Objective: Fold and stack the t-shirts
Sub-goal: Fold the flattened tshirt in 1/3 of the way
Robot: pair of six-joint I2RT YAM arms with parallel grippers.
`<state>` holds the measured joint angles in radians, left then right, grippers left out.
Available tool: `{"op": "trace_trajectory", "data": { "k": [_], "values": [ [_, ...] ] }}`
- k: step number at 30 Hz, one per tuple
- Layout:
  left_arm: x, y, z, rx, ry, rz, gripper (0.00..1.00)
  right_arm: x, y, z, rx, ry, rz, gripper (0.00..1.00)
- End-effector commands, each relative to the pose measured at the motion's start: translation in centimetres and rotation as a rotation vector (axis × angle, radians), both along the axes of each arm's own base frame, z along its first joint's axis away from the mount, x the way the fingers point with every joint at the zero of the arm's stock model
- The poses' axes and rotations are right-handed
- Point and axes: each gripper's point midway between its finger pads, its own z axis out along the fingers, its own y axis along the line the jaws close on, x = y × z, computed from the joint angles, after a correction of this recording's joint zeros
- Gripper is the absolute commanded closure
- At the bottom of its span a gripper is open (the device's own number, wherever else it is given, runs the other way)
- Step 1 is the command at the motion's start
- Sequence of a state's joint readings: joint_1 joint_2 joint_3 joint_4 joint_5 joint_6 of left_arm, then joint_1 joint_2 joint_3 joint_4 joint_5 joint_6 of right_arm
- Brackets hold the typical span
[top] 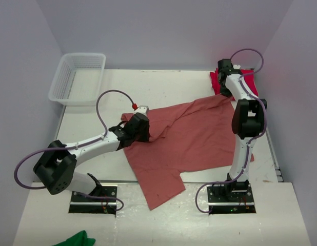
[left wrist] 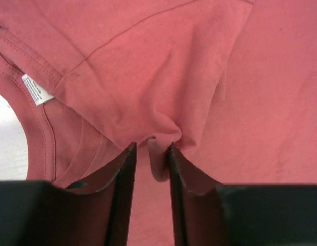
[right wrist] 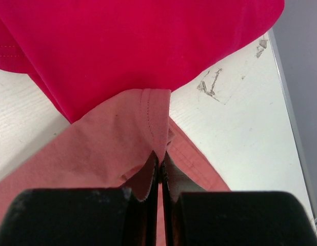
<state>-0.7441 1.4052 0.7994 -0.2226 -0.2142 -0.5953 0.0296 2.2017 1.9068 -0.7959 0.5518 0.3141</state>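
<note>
The large dusty salmon-red t-shirt (top: 189, 138) lies spread and rumpled across the middle of the table, with one corner hanging past the front seam. My left gripper (top: 144, 130) sits at its left edge beside the collar and white label (left wrist: 37, 88). In the left wrist view the left gripper (left wrist: 151, 148) is open, and a small pinch of salmon cloth stands between the jaws, touching only the right finger (left wrist: 180, 169). My right gripper (top: 223, 88) is at the far right. Seen from the right wrist, the right gripper (right wrist: 159, 161) is shut on the salmon shirt's hem (right wrist: 148, 118). The crimson t-shirt (right wrist: 138, 46) lies bunched just beyond it.
A white mesh basket (top: 61, 82) stands at the back left. A small green cloth (top: 76, 239) lies at the near left edge. The table's right edge (right wrist: 289, 102) runs close to the right gripper, with a wall beyond it.
</note>
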Motion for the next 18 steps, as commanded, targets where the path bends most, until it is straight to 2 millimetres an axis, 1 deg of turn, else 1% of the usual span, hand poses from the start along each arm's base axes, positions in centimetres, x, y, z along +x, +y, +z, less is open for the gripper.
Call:
{"op": "trace_trajectory", "data": {
  "k": [1,3,4,5,6,7,8,9,10,11,12,13,14,15,16,17,18],
  "values": [
    [-0.1,-0.3,0.2,-0.027,-0.02,0.062,0.67,0.1,-0.1,1.5,0.014,-0.043,-0.017,1.0],
    [-0.2,0.1,0.4,-0.028,-0.037,0.096,0.56,0.2,0.0,1.4,0.013,-0.038,-0.011,1.0],
    [0.0,0.3,1.3,-0.04,-0.064,0.115,0.47,0.2,-0.1,1.3,0.012,-0.037,-0.014,1.0],
    [0.0,0.7,1.6,-0.036,-0.077,0.134,0.34,0.1,-0.1,1.2,0.013,-0.034,-0.014,1.0],
    [-0.1,0.8,2.1,-0.042,-0.096,0.157,0.27,0.1,0.0,1.3,0.016,-0.037,-0.015,1.0],
    [0.3,1.6,3.3,-0.04,-0.147,0.199,0.2,0.1,0.0,1.2,0.016,-0.036,-0.015,1.0],
    [0.0,2.1,3.6,-0.027,-0.158,0.222,0.1,0.2,-0.1,1.2,0.015,-0.036,-0.016,1.0],
    [0.2,2.7,4.1,-0.036,-0.175,0.267,0.09,0.2,0.0,1.2,0.013,-0.035,-0.014,1.0],
    [0.6,3.6,5.2,-0.031,-0.218,0.311,0.08,0.2,-0.1,1.2,0.01,-0.035,-0.017,1.0],
    [0.6,4.4,5.5,-0.006,-0.228,0.336,0.06,0.3,-0.1,1.2,0.011,-0.036,-0.016,1.0],
    [1.1,4.9,6.6,-0.01,-0.254,0.383,0.05,0.3,-0.1,1.2,0.011,-0.036,-0.015,1.0],
    [1.5,5.7,7.1,0.023,-0.286,0.416,0.03,0.3,0.0,1.2,0.015,-0.038,-0.014,1.0],
    [2.1,5.8,7.6,0.038,-0.304,0.423,0.01,0.4,0.2,1.2,0.027,-0.038,-0.01,1.0],
    [2.8,5.6,8.9,0.043,-0.327,0.433,0.0,0.4,0.5,1.1,0.049,-0.04,-0.003,1.0],
    [3.4,5.5,8.2,0.083,-0.319,0.434,0.0,0.2,0.7,0.9,0.058,-0.037,-0.005,1.0],
    [4.1,5.7,8.2,0.102,-0.312,0.442,0.02,0.1,0.8,1.4,0.067,-0.052,-0.01,0.86],
    [4.9,5.3,8.8,0.101,-0.317,0.448,0.05,0.0,0.9,1.4,0.077,-0.056,-0.008,0.79]
  ]
}}
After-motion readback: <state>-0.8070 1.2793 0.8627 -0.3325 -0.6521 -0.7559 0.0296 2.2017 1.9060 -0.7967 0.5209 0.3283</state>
